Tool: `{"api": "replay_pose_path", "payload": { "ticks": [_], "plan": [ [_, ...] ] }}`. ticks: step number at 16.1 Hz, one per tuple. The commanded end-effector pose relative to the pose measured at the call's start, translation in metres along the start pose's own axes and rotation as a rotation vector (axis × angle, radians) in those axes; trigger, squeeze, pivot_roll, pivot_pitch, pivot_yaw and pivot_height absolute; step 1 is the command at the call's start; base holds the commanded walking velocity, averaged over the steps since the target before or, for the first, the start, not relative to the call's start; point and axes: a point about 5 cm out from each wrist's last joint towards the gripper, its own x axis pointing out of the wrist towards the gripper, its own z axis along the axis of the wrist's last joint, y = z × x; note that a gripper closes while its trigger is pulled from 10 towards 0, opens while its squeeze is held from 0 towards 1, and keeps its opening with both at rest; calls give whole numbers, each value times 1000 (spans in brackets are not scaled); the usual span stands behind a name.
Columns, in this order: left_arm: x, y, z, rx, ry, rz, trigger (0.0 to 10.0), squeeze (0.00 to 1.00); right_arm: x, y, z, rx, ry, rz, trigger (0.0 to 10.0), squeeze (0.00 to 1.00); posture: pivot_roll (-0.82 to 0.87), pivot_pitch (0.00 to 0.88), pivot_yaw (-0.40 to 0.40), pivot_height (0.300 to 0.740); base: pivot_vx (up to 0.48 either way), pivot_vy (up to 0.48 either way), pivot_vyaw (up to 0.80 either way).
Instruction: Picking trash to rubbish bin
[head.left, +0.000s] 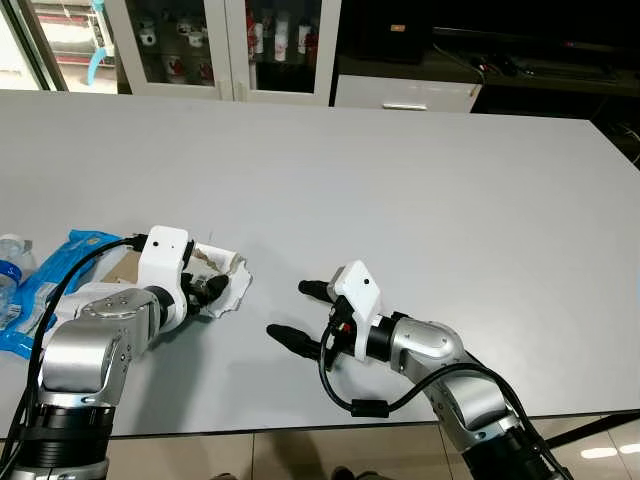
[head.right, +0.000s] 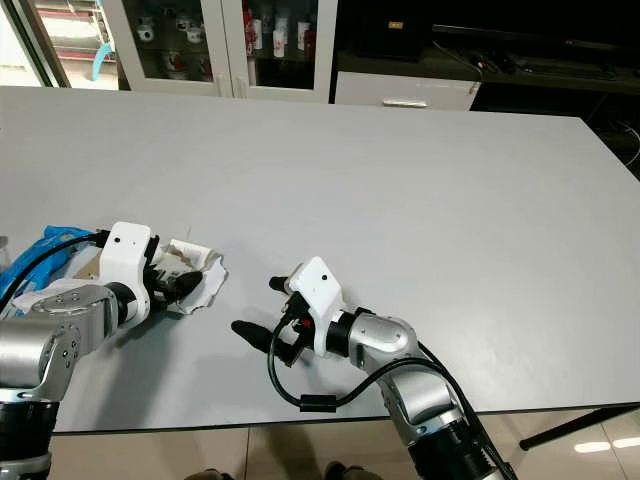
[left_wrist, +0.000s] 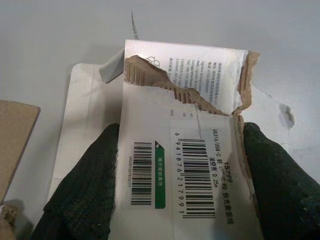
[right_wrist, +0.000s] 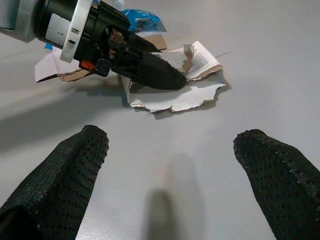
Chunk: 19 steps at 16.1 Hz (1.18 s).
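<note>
A glass-fronted cabinet (head.left: 225, 45) behind the table (head.left: 400, 190) holds small bottles and cups on its shelves. On the table's near left part lies a torn white cardboard package (head.left: 222, 280) with barcodes printed on it, and the left gripper (head.left: 205, 288) has its 2 black fingers (left_wrist: 85, 185) closed on either side of it. A blue plastic wrapper (head.left: 50, 280) and a clear bottle (head.left: 12, 262) lie further left. The right gripper (head.left: 300, 312) rests low over the table just right of the package, its 2 fingers spread wide and holding nothing.
</note>
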Motion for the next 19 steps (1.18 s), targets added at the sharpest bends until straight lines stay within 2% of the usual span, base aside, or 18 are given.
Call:
{"api": "replay_pose_path", "payload": {
  "ticks": [1, 13, 15, 17, 18, 19],
  "plan": [
    [5, -5, -10, -6, 56, -25, 0, 0, -2, 1, 1, 3, -1, 13, 10000, 0, 27, 75, -82, 740, 0, 0, 0],
    [4, -4, -8, -1, 46, -18, 0, 0, 0, 1, 2, 4, -7, 16, 10000, 0, 30, 71, -83, 740, 0, 0, 0],
    [4, -3, -1, 6, -4, 6, 0, 0, 0, 1, 2, 4, -7, 14, 10000, 0, 29, 71, -83, 740, 0, 0, 0],
    [2, 1, 18, -31, -128, 47, 0, 0, 0, 1, 1, 4, -6, 13, 10000, 0, 30, 70, -84, 740, 0, 0, 0],
    [1, 3, 27, -50, -181, 64, 2039, 0, 0, 1, 1, 4, -6, 12, 10000, 0, 30, 70, -84, 740, 0, 0, 0],
    [0, 4, 32, -63, -212, 72, 10000, 0, 0, 1, 1, 4, -6, 11, 10000, 0, 28, 70, -83, 740, 0, 0, 0]
  ]
}}
